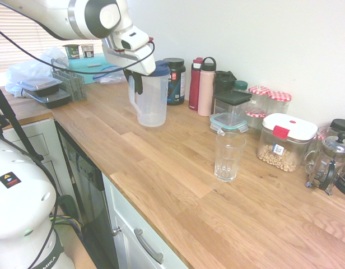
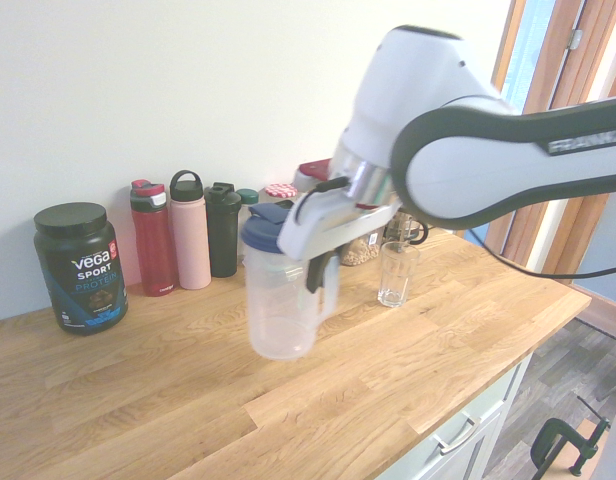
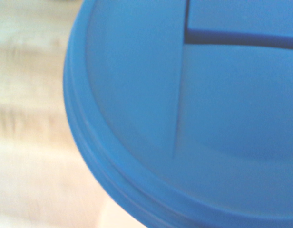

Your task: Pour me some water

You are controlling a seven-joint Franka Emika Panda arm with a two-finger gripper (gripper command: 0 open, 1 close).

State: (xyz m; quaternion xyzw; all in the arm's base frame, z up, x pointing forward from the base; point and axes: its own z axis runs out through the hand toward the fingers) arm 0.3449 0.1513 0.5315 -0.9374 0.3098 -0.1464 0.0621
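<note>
Worktop: light wood, running along a pale wall, with white cabinets beneath.
Arm: white, reaching over the worktop to the pitcher.
Teal box: at the far end of the worktop in the first exterior view, near a wire rack and dark lidded trays.
Pitcher: clear, with a blue lid, upright in my grip above the worktop; its base is clear of the wood. Its handle faces the arm. The lid fills most of the wrist view.
Protein tub: black with a black lid, near the wall.
Bottles: one red, one pink with a loop cap, one dark, standing side by side.
Storage box: clear with a white lid and red latch, pale pieces inside, by the wall.
French press: glass and metal, just beside the storage box.
Jars: clear, with red-checked lids, behind the storage box.
Drinking glass: clear, upright on the worktop, well apart from the pitcher.
Fingers: dark, closed on the upper part of the pitcher's handle.
</note>
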